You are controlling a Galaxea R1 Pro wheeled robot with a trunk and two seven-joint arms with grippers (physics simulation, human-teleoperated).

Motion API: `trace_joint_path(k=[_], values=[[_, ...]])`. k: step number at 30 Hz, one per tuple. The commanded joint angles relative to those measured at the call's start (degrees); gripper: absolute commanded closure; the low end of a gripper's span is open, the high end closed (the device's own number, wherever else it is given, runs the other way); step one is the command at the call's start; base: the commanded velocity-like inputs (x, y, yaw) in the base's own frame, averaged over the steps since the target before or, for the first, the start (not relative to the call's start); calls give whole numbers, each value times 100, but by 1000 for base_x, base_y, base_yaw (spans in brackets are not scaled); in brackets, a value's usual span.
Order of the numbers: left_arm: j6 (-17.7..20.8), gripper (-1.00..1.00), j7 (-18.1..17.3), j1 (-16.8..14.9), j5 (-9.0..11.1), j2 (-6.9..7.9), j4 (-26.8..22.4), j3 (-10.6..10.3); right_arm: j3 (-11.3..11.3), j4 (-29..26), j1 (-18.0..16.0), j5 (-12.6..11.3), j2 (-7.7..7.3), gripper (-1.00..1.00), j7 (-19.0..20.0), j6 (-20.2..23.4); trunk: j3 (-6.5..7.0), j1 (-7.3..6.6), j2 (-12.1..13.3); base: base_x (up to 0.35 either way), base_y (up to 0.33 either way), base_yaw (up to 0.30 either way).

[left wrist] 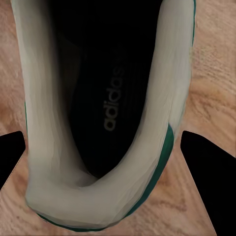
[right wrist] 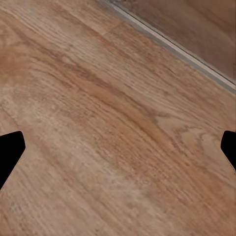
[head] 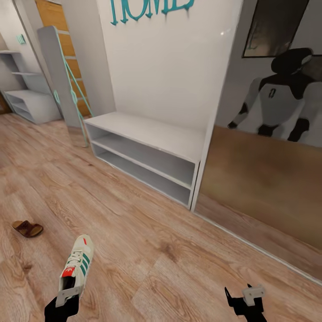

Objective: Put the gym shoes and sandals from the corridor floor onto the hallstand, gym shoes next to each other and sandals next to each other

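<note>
One cream-white gym shoe point(head: 77, 264) with green stripes and a red tongue label points away from me at the lower left of the head view. My left gripper point(head: 67, 298) grips its heel end. In the left wrist view the shoe's dark opening point(left wrist: 105, 98) lies between the two black fingers point(left wrist: 204, 167), which press on the heel sides. I cannot tell if the shoe is off the corridor floor point(head: 147, 250). One brown sandal point(head: 27, 228) lies on the floor at the far left. The pale-grey hallstand point(head: 134, 127) stands ahead against the wall. My right gripper point(head: 245, 297) hangs open over bare planks point(right wrist: 118, 123).
A tall mirror panel point(head: 268, 147) to the right of the hallstand reflects the robot. A white slanted unit with teal poles point(head: 67, 76) stands left of the hallstand, and a smaller white shelf unit point(head: 31, 105) sits in the far left corner.
</note>
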Motion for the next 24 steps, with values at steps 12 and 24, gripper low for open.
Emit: trace_joint_path(k=[12,24], values=[[-24,100,5,0,-60,2,2,31,28,8,-1,-2,-4,-100,-6,-15,-4,2,-1,62,-7,278],[-295,100,5,6,-60,7,13,31,28,10,-1,-2,-4,-100,-6,-15,-4,2,-1,0,0,278]])
